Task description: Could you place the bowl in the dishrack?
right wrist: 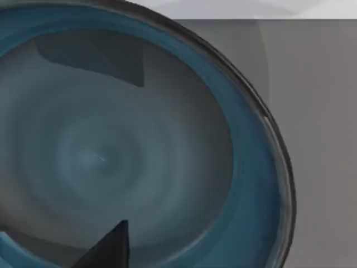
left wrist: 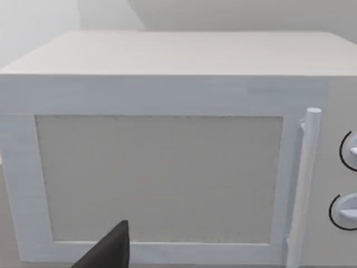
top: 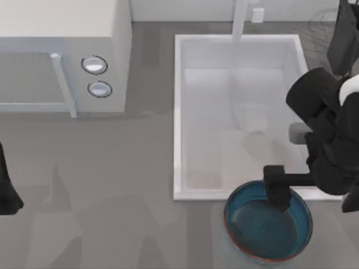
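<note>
We see a grey table [top: 112,185] with a white microwave [top: 61,56] at its far left; the left wrist view faces the microwave's door [left wrist: 159,178], with its upright handle [left wrist: 304,184] and two round knobs [top: 96,75] to the right of the door. A white rectangular sink [top: 178,112] takes the middle right of the table, with a white faucet [top: 240,19] at its far edge.

The bowl [top: 255,235] sits upright on the table just at the sink's near edge, toward the near right, blue-teal inside with a reddish-brown rim. In the right wrist view its glossy inside [right wrist: 111,145] is seen from just above.

At the far right corner, thin wires of the dishrack [top: 321,22] show faintly, well apart from the bowl.

Our right gripper [top: 279,196] hangs over the far part of the bowl's rim; we cannot tell how its jaws stand. Our left arm [top: 7,185] is parked at the table's left edge, and its jaws we cannot tell either.
</note>
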Robot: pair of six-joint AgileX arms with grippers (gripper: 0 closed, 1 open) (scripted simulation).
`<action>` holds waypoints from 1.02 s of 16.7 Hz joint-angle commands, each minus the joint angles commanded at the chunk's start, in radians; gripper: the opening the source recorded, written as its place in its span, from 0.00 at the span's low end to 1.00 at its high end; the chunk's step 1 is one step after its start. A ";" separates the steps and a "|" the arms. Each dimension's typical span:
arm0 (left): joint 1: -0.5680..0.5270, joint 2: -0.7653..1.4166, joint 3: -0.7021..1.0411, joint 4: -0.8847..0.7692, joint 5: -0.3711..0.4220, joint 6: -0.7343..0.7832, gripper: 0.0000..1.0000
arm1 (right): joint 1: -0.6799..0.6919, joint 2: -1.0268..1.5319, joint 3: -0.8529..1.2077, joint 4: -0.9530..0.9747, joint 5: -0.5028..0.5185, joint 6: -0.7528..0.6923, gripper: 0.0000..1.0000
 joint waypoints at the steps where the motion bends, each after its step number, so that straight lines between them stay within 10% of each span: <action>1: 0.000 0.000 0.000 0.000 0.000 0.000 1.00 | 0.000 0.017 -0.033 0.053 0.000 0.001 1.00; 9: 0.000 0.000 0.000 0.000 0.000 0.000 1.00 | 0.004 0.067 -0.133 0.196 0.000 0.005 1.00; 17: 0.000 0.000 0.000 0.000 0.000 0.000 1.00 | 0.004 0.067 -0.133 0.196 0.000 0.005 0.40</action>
